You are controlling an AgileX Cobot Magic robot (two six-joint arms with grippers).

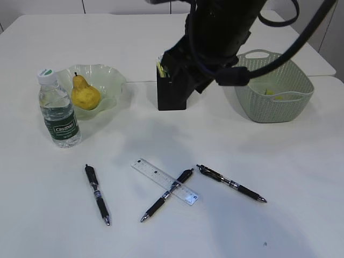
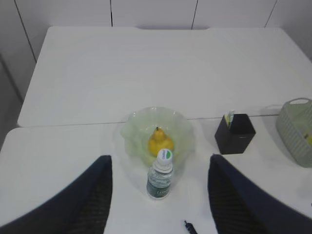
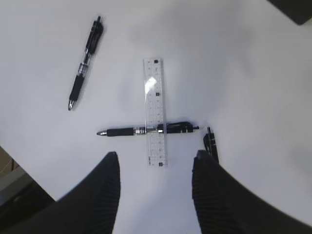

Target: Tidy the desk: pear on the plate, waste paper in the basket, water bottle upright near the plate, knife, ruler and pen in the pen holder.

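- Hovering, our right end effector (image 3: 155, 187) gapes empty over the ruler (image 3: 155, 112), which lies at 12 o'clock from it on the surface (image 3: 253, 97).
- Grabbing risks dragging the crossed pen (image 3: 146, 130), we judge.
- Left end effector (image 2: 160, 207) parted, empty.

Pear (image 1: 85, 95) on plate (image 1: 114, 80), bottle (image 1: 59, 110) upright (beside it)

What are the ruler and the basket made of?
The ruler looks like clear, glossy plastic: the table and printed marks show through it, with a bright glare patch. The basket seems matte, pale green molded plastic, its walls a woven-looking lattice of small holes.
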